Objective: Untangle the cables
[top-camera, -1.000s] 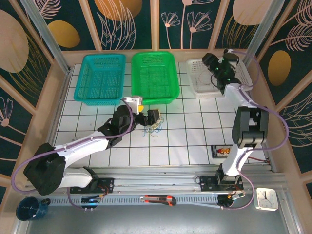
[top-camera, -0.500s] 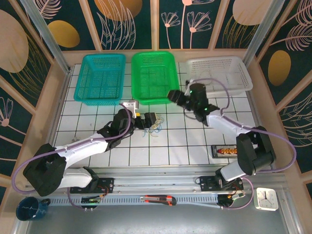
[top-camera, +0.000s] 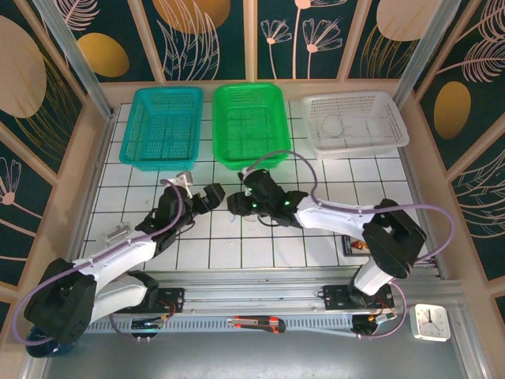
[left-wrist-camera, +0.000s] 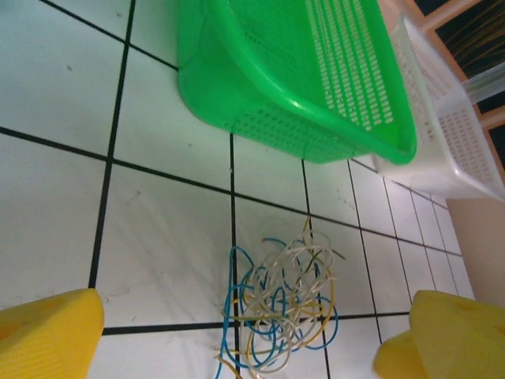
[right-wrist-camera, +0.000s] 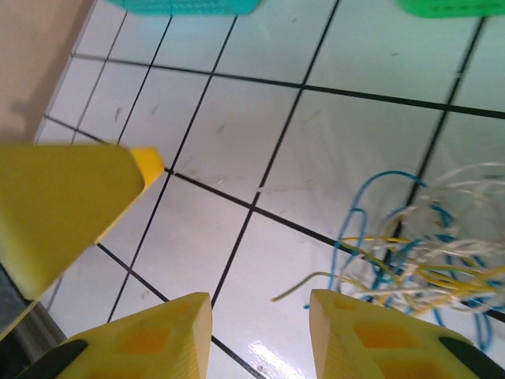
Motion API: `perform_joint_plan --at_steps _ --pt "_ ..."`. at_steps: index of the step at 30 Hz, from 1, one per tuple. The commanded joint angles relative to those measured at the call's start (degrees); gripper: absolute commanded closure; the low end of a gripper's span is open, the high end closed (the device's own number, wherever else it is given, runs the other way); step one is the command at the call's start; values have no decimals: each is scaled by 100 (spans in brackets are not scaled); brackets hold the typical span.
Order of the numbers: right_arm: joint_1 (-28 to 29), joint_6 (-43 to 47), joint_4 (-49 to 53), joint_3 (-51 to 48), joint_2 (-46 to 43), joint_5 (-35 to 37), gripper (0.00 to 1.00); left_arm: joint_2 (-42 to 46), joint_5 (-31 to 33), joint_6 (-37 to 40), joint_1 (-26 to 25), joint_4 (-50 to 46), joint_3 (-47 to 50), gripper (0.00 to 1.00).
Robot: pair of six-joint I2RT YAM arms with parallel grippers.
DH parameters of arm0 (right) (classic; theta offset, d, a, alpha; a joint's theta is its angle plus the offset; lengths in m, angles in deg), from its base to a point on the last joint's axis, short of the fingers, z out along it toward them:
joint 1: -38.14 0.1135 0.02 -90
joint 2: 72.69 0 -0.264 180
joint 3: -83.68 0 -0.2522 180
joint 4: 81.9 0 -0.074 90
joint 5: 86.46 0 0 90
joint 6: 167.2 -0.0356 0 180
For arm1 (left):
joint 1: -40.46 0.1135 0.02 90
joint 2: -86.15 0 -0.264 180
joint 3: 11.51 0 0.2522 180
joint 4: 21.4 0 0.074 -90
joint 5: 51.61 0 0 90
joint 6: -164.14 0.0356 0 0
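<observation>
On our left, the left gripper (top-camera: 210,197) hovers over the tiled table (top-camera: 355,185) with its jaws spread wide, holding nothing. Close beside it, the right gripper (right-wrist-camera: 260,304) stands partly open, and we see nothing between its fingers. Just right of them, the cables (right-wrist-camera: 426,260) lie tangled on the tiles.

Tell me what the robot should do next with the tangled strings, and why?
Probably ease the right gripper forward a little and pinch the loose yellow end. Its jaws are apart with nothing in them, that end pokes out of the cables just ahead of the gap, and the left gripper is open beside the tangle.
</observation>
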Motion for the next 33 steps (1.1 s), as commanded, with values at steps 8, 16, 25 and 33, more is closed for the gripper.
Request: perform_joint_plan --at_steps 8,16,25,33 --pt "323 629 1043 944 1001 1002 66 -103 -557 205 945 -89 -246 1" --pt "376 750 1092 989 1200 1197 66 -326 -811 102 1089 159 -279 1" --pt "375 762 1033 1155 1475 1386 67 -318 -848 128 1104 154 -337 1" --pt "380 798 1051 1233 1583 1390 84 -353 -901 102 1105 211 -371 1"
